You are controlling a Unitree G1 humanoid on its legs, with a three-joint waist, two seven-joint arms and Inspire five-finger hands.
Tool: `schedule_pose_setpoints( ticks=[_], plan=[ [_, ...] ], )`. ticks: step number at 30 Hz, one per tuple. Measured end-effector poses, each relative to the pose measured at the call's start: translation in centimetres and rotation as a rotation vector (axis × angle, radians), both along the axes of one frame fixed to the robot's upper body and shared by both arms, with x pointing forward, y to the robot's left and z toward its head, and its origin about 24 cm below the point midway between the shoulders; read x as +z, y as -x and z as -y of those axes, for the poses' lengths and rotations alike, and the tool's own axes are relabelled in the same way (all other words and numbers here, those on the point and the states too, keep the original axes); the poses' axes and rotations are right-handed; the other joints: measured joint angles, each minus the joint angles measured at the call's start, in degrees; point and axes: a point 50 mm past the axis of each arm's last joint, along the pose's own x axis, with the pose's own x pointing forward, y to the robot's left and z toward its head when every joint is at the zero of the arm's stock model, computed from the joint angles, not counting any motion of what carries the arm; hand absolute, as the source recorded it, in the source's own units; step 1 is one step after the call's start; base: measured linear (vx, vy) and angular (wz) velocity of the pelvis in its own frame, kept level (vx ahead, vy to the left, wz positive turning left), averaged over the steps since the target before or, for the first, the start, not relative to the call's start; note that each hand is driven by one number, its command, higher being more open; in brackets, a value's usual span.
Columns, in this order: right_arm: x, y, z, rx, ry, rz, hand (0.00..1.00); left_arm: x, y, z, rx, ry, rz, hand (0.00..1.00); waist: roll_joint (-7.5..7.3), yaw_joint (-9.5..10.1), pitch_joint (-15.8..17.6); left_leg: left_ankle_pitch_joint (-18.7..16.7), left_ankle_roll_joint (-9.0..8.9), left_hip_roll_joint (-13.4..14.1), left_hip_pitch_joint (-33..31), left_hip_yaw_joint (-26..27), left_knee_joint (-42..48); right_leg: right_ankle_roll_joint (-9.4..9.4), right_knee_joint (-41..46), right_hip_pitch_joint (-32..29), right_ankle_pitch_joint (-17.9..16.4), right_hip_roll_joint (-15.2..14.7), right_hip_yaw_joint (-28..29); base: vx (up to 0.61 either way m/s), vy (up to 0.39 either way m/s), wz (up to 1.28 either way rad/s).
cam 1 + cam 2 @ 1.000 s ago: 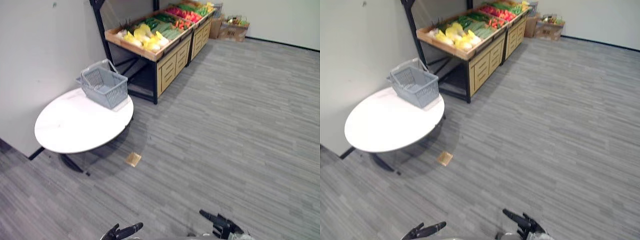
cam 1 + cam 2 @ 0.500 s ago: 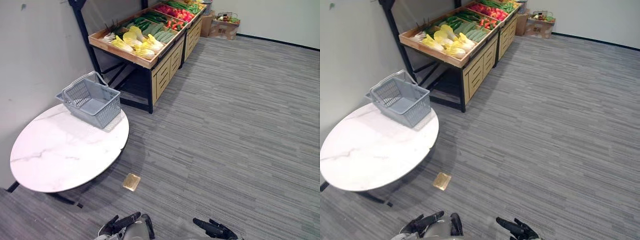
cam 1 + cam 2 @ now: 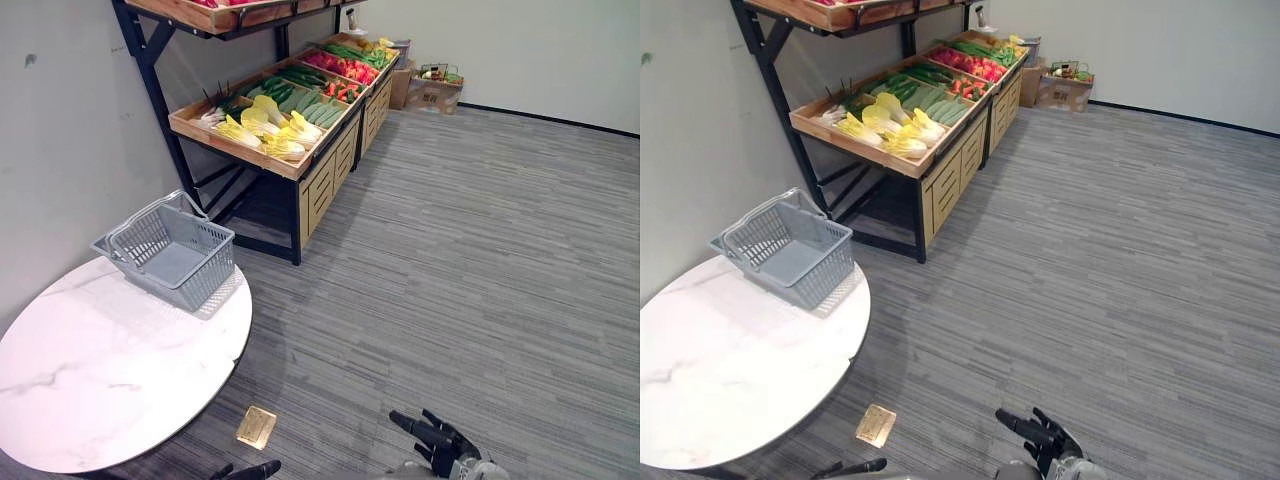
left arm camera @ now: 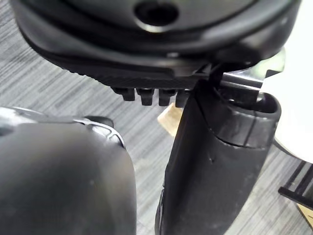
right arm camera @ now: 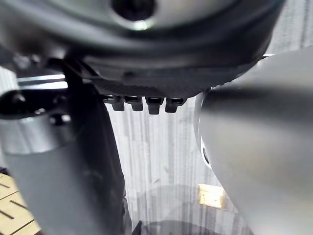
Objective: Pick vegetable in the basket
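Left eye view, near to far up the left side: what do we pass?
left hand → tan tile on the floor → grey basket → wooden vegetable stand → cardboard boxes

We see the right hand (image 3: 440, 447) as matte black, its slim fingers (image 3: 408, 424) tapering from a silver-grey wrist; the left hand (image 3: 250, 470) is equally black; up close its housing is glossy and rounded, with a ribbed lower edge; its fingers (image 4: 146, 97) read as small square black ends; its thumb (image 4: 215, 166) is a thick black column under a bright metal bracket (image 4: 244, 81).
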Motion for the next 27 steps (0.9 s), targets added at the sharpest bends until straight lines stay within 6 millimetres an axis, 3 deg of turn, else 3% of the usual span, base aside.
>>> schedule_pose_setpoints(
  ticks=[1,2,3,4,5,6,7,8,11,13,14,16,17,18,20,21,22,23,24,25,27],
  plan=[
    [0.0,0.0,-0.1,0.000,-0.002,0.001,1.00,0.0,0.0,0.0,0.001,0.004,0.006,1.00,-0.14,0.10,0.08,-0.31,-0.73,0.27,0.52,-0.70,-0.13,0.13,-6.38,-0.25,3.48,0.34,0.72,0.29,-0.206,0.74],
    [0.0,-0.1,-0.2,-0.002,-0.003,0.005,1.00,0.1,-0.1,-0.1,0.008,0.010,0.019,1.00,-0.56,0.31,0.36,-1.28,-2.61,0.53,1.39,-2.36,0.38,0.96,-16.23,-0.12,9.81,0.28,2.26,0.37,-0.300,0.71],
    [0.0,-0.2,-0.6,-0.002,-0.010,0.012,1.00,0.1,0.0,-0.2,0.018,0.009,0.027,1.00,-1.05,0.35,0.80,-2.57,-4.29,0.79,2.15,-3.60,1.67,1.31,-20.37,0.18,11.51,-0.09,3.85,0.50,-0.405,0.86],
    [0.1,-0.3,-0.6,-0.006,-0.003,0.021,1.00,0.1,-0.1,-0.2,0.041,0.009,0.037,1.00,-1.52,0.59,1.94,-4.80,-6.54,1.58,3.86,-5.26,3.56,1.67,-20.14,1.74,16.81,0.10,5.30,0.46,-0.366,0.69],
    [0.2,-0.3,-0.3,-0.007,0.007,0.022,1.00,0.0,0.0,0.2,0.053,0.020,0.039,1.00,-0.52,0.60,2.02,-5.23,-7.26,2.82,4.47,-5.49,3.89,1.18,-18.69,2.04,18.31,0.66,4.89,0.48,-0.331,0.78],
    [0.3,-0.4,0.3,-0.008,0.023,0.027,1.00,-0.2,0.2,1.2,0.052,0.047,0.038,1.00,1.35,0.49,2.14,-5.49,-7.66,5.44,5.56,-5.38,3.83,0.18,-14.08,1.69,18.49,2.12,4.50,0.39,-0.242,0.59],
    [0.4,-0.4,0.4,-0.007,0.027,0.029,1.00,-0.2,0.1,1.4,0.050,0.053,0.041,1.00,1.92,0.50,2.21,-5.50,-7.69,6.56,6.10,-5.29,3.52,-1.49,-12.14,1.47,17.60,2.89,4.31,0.49,-0.292,0.55],
    [0.4,-0.5,0.6,-0.007,0.034,0.030,1.00,-0.2,-0.1,1.7,0.048,0.065,0.047,1.00,2.71,0.96,2.47,-5.04,-7.94,8.45,7.43,-4.86,3.02,-3.73,-8.42,1.14,14.35,4.19,3.43,0.47,-0.266,0.15],
    [0.3,-0.5,0.0,-0.008,0.021,0.024,1.00,-0.2,0.2,1.2,0.046,0.048,0.018,1.00,1.45,1.47,1.79,-1.67,-8.23,9.38,9.48,-4.71,4.05,-4.67,1.65,-1.12,6.03,4.50,4.46,0.57,-0.270,-0.15],
    [0.1,-0.2,-0.1,-0.009,0.020,-0.003,1.00,-0.3,0.4,1.2,0.052,0.050,0.002,1.00,1.67,1.48,0.68,-0.13,-8.16,10.81,7.43,-4.99,9.78,-5.22,1.63,-0.40,3.80,5.57,4.49,0.43,-0.191,-0.14],
    [-0.1,0.2,0.0,-0.003,0.028,-0.029,1.00,-0.2,0.1,1.1,0.068,0.050,0.019,1.00,2.24,1.48,0.34,1.79,-8.08,13.04,3.67,-5.63,18.11,-5.45,-0.92,1.80,3.57,6.90,4.08,0.48,-0.217,0.00],
    [-0.5,0.8,0.1,0.031,0.054,-0.083,1.00,0.1,-0.6,0.7,0.090,0.041,0.056,1.00,2.74,1.51,0.90,10.40,-7.27,16.58,-2.75,-8.15,32.81,-6.17,-6.16,7.79,3.60,8.60,3.69,0.51,-0.203,0.07],
    [-0.7,1.4,0.0,0.051,0.059,-0.119,1.00,0.2,-1.0,0.5,0.103,0.037,0.075,1.00,2.65,1.61,1.30,7.29,-7.73,18.21,-7.15,-9.15,43.32,-6.86,-9.68,12.44,3.62,9.44,3.52,0.42,-0.093,-0.01],
    [-1.0,2.2,0.0,0.037,0.054,-0.157,1.00,0.4,-1.3,0.3,0.103,0.030,0.093,1.00,2.55,1.78,1.31,2.50,-7.06,18.63,-10.48,-7.80,49.39,-6.88,-12.36,16.60,3.89,9.49,3.77,0.41,-0.063,-0.08],
    [-1.0,2.3,0.0,0.030,0.048,-0.160,1.00,0.6,-1.8,0.2,0.099,0.025,0.114,1.00,2.09,1.86,1.48,-0.82,-6.53,17.95,-13.56,-3.61,48.66,-6.68,-14.59,20.63,4.01,8.88,4.27,0.36,0.003,-0.27],
    [-1.1,2.2,-0.3,0.029,0.041,-0.158,1.00,0.8,-2.2,0.1,0.091,0.021,0.139,1.00,1.41,1.87,1.89,-3.05,-6.01,15.39,-16.49,0.60,40.80,-5.97,-15.04,22.34,3.86,7.47,5.09,0.37,0.067,-0.34],
    [-1.0,2.1,-0.4,0.030,0.037,-0.154,1.00,0.8,-2.5,0.1,0.084,0.026,0.148,1.00,1.09,1.86,2.07,-3.03,-5.85,13.56,-17.45,1.70,35.58,-5.24,-14.80,22.59,3.62,6.73,5.10,0.39,0.131,-0.31],
    [-1.0,2.3,-0.2,0.025,0.040,-0.151,1.00,0.7,-2.8,0.8,0.057,0.040,0.149,1.00,1.63,1.86,1.79,4.41,-3.19,9.81,-18.49,2.71,19.93,-3.11,-13.83,22.59,2.63,7.00,5.26,0.29,0.172,-0.17],
    [-1.0,2.4,-0.2,0.023,0.040,-0.154,1.00,0.7,-2.8,1.2,0.049,0.051,0.149,1.00,1.43,2.15,1.75,5.35,-0.83,8.64,-18.52,2.73,17.27,-2.14,-13.18,22.47,1.73,6.54,5.88,0.40,0.177,-0.06],
    [-1.2,2.4,-1.3,0.031,0.013,-0.156,1.00,0.8,-2.9,0.1,0.025,0.017,0.132,1.00,-1.07,1.79,1.22,6.86,-0.52,5.71,-16.64,2.93,12.52,-1.97,-11.24,20.91,1.28,4.47,6.94,0.36,0.133,0.12],
    [-1.3,2.6,-2.1,0.035,-0.024,-0.153,1.00,0.9,-3.1,-0.4,-0.003,-0.001,0.104,1.00,-2.92,1.11,0.93,9.15,-0.49,3.08,-14.05,2.60,5.65,-2.64,-15.47,20.25,0.21,5.51,8.39,0.30,0.022,0.36]
  ],
)
